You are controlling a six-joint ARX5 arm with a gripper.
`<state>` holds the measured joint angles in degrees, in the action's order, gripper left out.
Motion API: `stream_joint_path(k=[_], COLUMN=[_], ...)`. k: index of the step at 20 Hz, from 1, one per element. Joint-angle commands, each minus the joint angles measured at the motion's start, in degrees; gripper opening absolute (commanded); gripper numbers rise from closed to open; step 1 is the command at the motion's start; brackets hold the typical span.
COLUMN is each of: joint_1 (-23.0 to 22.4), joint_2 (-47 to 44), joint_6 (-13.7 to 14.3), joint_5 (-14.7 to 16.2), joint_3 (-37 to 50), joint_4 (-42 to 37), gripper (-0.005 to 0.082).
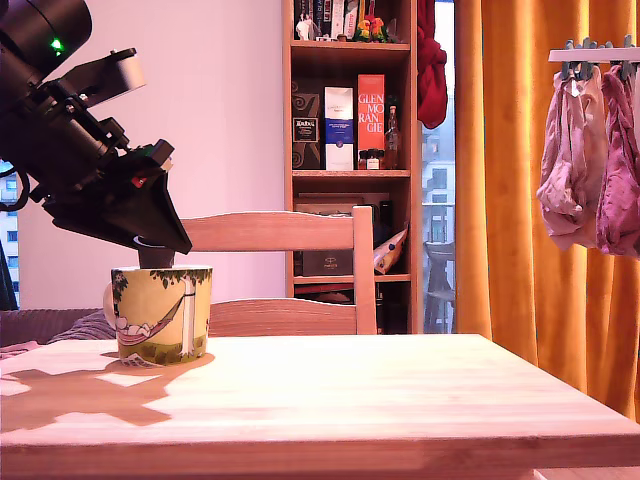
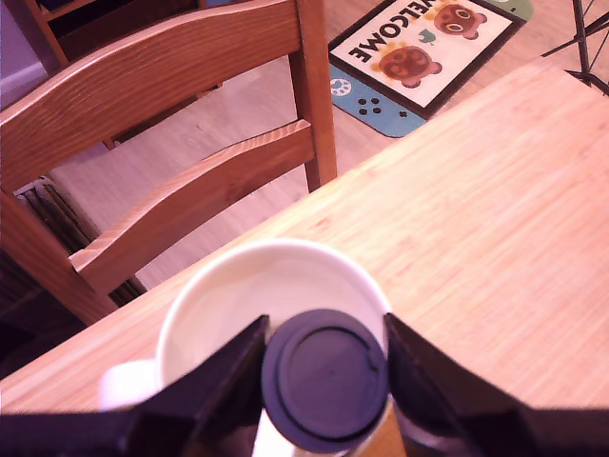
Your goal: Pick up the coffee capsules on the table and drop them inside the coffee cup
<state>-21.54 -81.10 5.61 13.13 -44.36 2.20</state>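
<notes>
The coffee cup [image 1: 162, 313], a yellow-green mug with a hammock figure and a pale handle, stands on the wooden table at the exterior view's left. My gripper [image 1: 155, 243] hangs just above its rim. In the wrist view the gripper [image 2: 324, 376] is shut on a dark brown coffee capsule [image 2: 324, 381], held over the cup's white inside [image 2: 257, 295], near the rim on the gripper's side. The black fingers [image 2: 224, 381] press the capsule's sides. The capsule itself shows below the gripper in the exterior view.
A wooden chair [image 1: 285, 270] stands right behind the table, close to the cup. The table [image 1: 400, 400] stretches to the exterior view's right. A bookshelf [image 1: 350, 120], orange curtains [image 1: 510, 170] and hanging laundry [image 1: 595, 160] are farther back. A welcome mat [image 2: 423, 43] lies on the floor.
</notes>
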Motion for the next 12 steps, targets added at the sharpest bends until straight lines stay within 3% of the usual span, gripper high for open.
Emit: stream_joint_path(k=[1, 6, 12], joint_1=[0.2, 1.0, 2.4], joint_2=[-0.3, -0.3, -0.3], joint_6=[0.4, 2.4, 2.4], joint_5=[0.2, -0.3, -0.3], joint_3=[0.2, 0.2, 0.2], joint_4=[-0.4, -1.1, -1.1], gripper=[0.0195, 0.0195, 0.0195])
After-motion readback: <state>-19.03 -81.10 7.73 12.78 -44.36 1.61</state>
